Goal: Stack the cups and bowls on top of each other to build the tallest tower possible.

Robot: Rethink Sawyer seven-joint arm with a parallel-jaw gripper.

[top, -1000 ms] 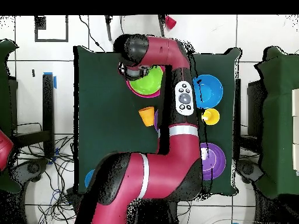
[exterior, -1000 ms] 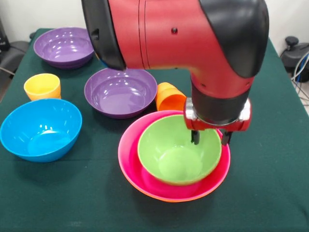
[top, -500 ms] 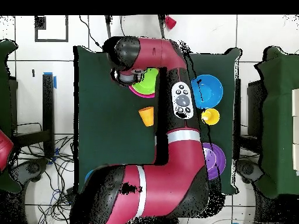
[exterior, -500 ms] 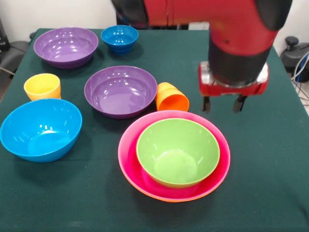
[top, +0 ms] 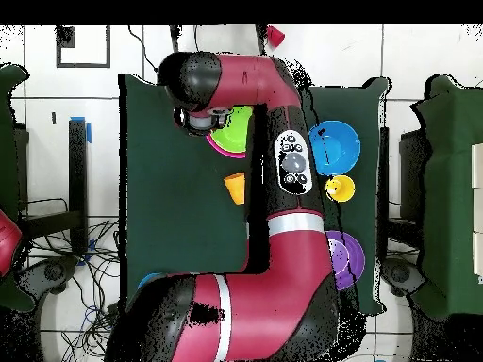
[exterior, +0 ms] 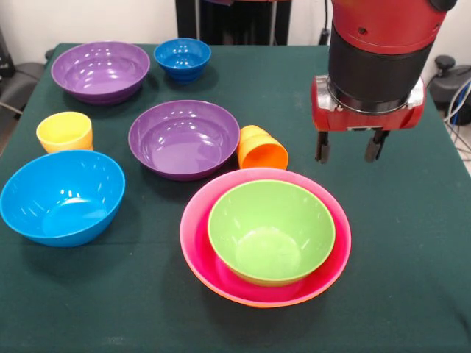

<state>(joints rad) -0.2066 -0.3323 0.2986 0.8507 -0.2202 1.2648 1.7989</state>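
The tower stands front centre: a green bowl (exterior: 271, 232) nested in the large pink bowl (exterior: 197, 243), with an orange bowl's rim (exterior: 254, 301) showing under it. My gripper (exterior: 348, 151) hangs open and empty above the cloth, behind and to the right of the tower. An orange cup (exterior: 260, 150) lies on its side between the tower and a purple bowl (exterior: 184, 138). A yellow cup (exterior: 65, 132) stands upright at the left. A light blue bowl (exterior: 61, 195), a second purple bowl (exterior: 99, 70) and a small dark blue bowl (exterior: 182, 59) sit apart. No teal bowl shows.
The green table cloth (exterior: 412, 243) runs to its edges at the right and front. In the overhead view the arm (top: 283, 189) covers the table's middle; the green bowl (top: 234, 134), light blue bowl (top: 338, 146) and yellow cup (top: 341, 189) show beside it.
My gripper has risen off the green bowl's right rim and moved back and right, leaving the bowl nested in the pink one. The arm no longer hides the dark blue bowl.
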